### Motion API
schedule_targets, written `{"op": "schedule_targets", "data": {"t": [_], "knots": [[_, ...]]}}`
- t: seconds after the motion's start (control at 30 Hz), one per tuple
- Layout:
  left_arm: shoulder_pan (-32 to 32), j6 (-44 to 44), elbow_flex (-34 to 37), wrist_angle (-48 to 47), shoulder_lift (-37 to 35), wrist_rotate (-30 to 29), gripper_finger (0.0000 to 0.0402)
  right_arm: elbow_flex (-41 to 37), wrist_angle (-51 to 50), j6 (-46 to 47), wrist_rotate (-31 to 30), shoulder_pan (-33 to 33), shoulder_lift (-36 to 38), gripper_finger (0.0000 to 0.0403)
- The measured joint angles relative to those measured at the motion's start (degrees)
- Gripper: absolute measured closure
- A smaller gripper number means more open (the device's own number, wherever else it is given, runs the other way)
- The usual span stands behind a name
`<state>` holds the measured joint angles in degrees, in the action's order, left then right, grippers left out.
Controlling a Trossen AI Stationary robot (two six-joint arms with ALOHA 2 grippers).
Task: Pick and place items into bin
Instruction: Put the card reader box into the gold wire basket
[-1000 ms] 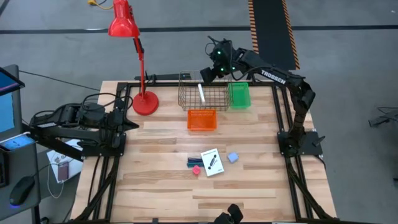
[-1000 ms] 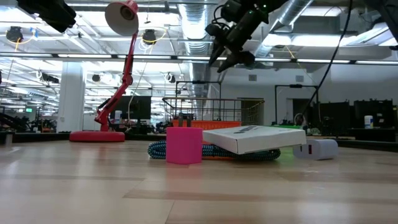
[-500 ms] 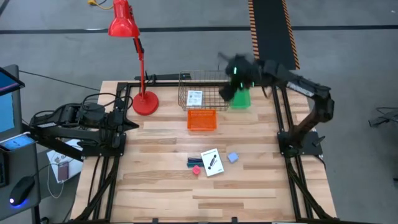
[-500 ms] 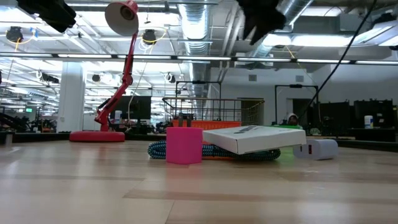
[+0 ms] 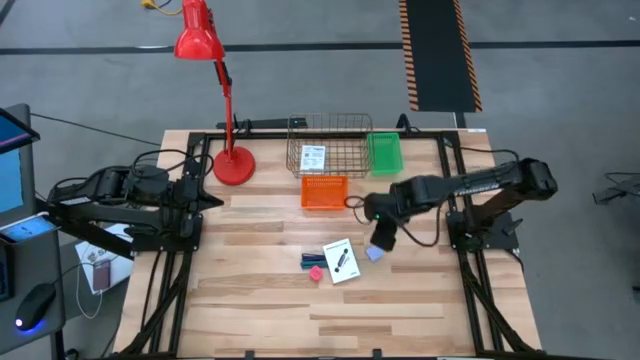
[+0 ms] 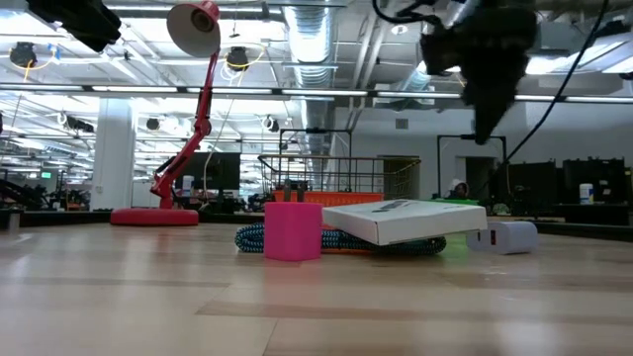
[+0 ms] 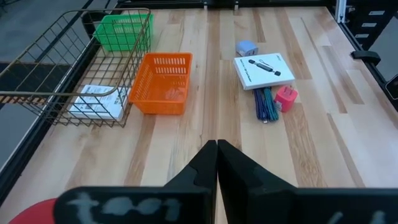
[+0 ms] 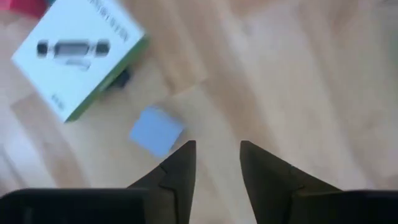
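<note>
A white printed box (image 5: 341, 260) lies flat on the table, overlapping a coiled dark teal cable (image 5: 312, 258), with a tiny pink piece (image 5: 316, 272) beside them. A second white box (image 5: 314, 157) lies in the wire basket (image 5: 296, 163). My right gripper (image 5: 380, 242) hangs open above the table, just to the far side of the pale blue cube (image 8: 155, 131), which lies off to one side of its fingers (image 8: 179, 167). The low view shows it raised well above the things (image 6: 485, 133). My left gripper (image 7: 216, 155) waits shut at the table's left edge (image 5: 214, 200).
An orange basket (image 5: 325, 192) stands in front of the wire basket and a green basket (image 5: 384, 153) to its right. A red desk lamp (image 5: 233, 164) stands at the far left. Bare wood shows toward the near edge.
My right gripper has swung from above the wire basket toward the near edge and come down over the pale blue cube. The white box that stood on edge in the wire basket now lies flat on its bottom.
</note>
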<state>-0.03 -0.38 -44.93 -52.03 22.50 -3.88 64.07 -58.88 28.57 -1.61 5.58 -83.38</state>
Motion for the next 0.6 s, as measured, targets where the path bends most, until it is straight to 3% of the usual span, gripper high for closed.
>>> {"op": "schedule_targets", "data": {"t": [0.27, 0.6], "knots": [[0.02, 0.07, 0.00, 0.00, -0.02, 0.00, 0.0401, 4.62, -3.78, 4.73, 7.07, 5.11, 4.69, 0.0290], [0.02, 0.29, 0.00, 0.00, 0.00, 0.00, 0.0401, 27.23, -13.56, 4.46, 7.63, 3.26, 7.89, 0.0290]]}}
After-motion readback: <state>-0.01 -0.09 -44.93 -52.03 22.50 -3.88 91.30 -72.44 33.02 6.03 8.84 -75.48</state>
